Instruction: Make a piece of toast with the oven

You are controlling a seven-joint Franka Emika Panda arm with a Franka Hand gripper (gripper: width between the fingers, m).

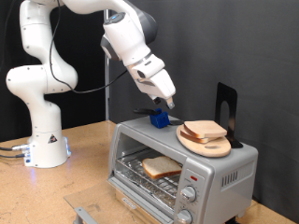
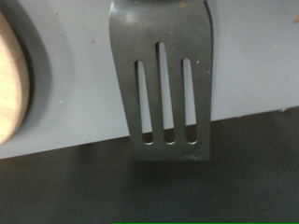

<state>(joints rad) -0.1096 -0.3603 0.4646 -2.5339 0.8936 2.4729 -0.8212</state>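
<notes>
The silver oven stands on the table with its front showing the wire rack. One slice of pale bread lies on that rack inside. Two more pieces of toast rest on a round wooden plate on the oven's roof. My gripper hangs just above the roof, over a blue block with a black blade beside it. In the wrist view a black slotted spatula lies on the grey oven top, its tip overhanging the edge, and the wooden plate shows at the side. My fingers are out of the wrist view.
A black upright stand sits on the oven roof at the exterior view's right. Two round knobs and a small red mark are on the oven's front. The arm's white base stands at the exterior view's left on the wooden table.
</notes>
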